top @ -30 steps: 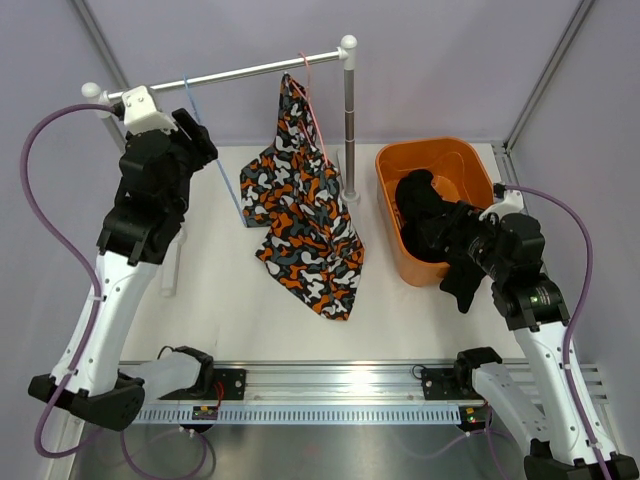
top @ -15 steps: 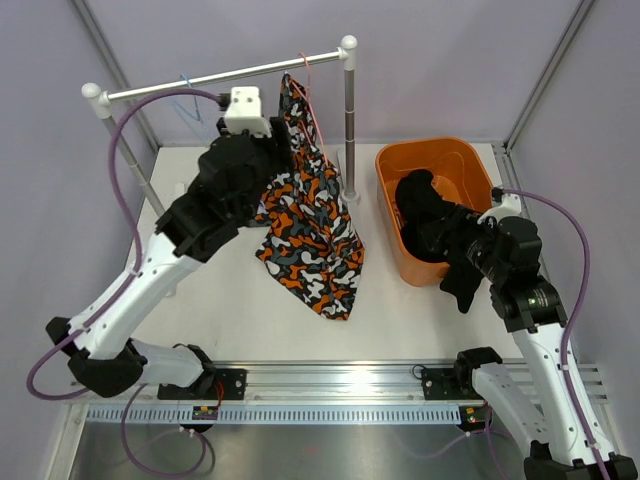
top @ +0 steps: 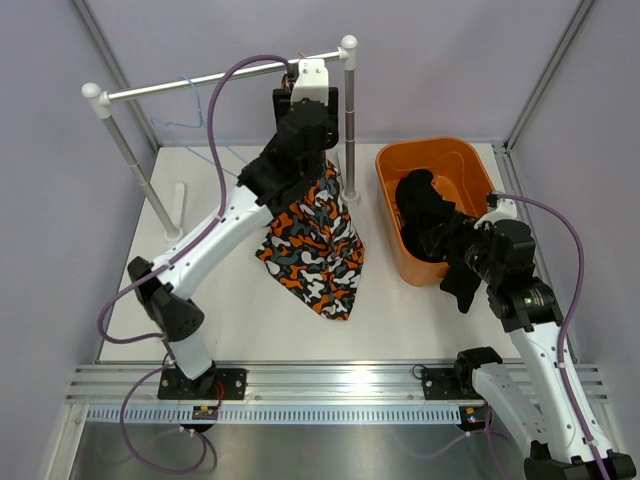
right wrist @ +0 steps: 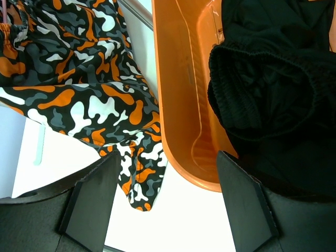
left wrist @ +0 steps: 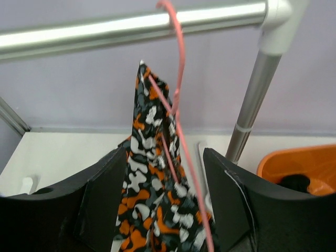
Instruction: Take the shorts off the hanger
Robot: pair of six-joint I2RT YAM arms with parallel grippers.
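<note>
The camouflage shorts (top: 312,245) hang from a pink hanger (left wrist: 179,79) on the silver rail (top: 200,80), and their lower part lies on the table. My left gripper (top: 295,100) is up at the top of them. In the left wrist view its jaws (left wrist: 165,202) stand open on either side of the cloth (left wrist: 149,173) and the hanger wire. The black shorts (top: 425,205) lie in the orange bin (top: 470,160). Over the bin's near left corner my right gripper (top: 446,262) is open and holds nothing, with the bin wall (right wrist: 178,94) between its fingers.
An empty blue hanger (top: 190,100) hangs near the rail's left end. The rail's right post (top: 349,120) stands close behind the left gripper, between the camouflage shorts and the bin. The left post (top: 135,165) stands at the table's left side.
My left arm has swung right along the rail, from the blue hanger at the left end to the top of the camouflage shorts. The right arm has stayed still.
</note>
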